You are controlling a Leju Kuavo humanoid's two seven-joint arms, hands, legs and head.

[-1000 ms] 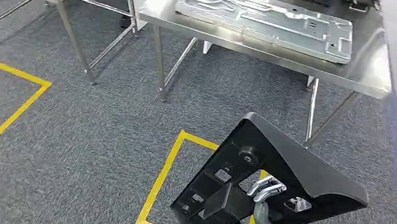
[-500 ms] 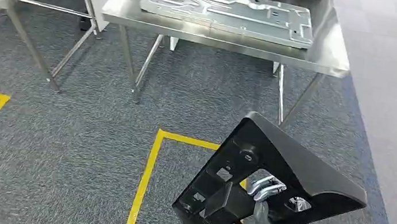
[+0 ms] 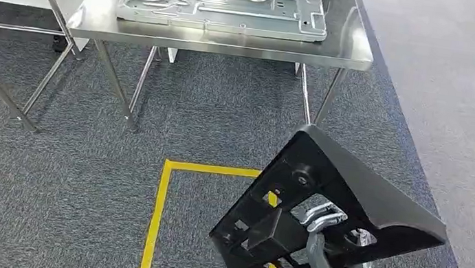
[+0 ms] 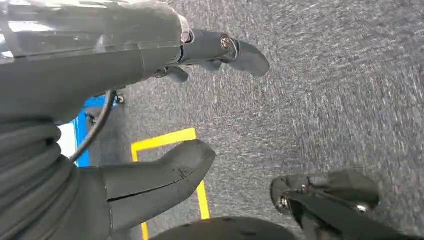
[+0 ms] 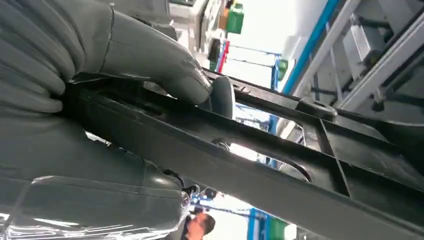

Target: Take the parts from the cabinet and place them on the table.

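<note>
Nearest us, our right hand (image 3: 320, 236) grips a black part (image 3: 327, 222) through its ribbed underside, which looks stiff and light but awkwardly broad, our left hand (image 4: 150, 110) hangs open, and beyond the carpet stands the worktop (image 3: 350, 48).

steel table (image 3: 343, 49) — far edge cropped
</note>
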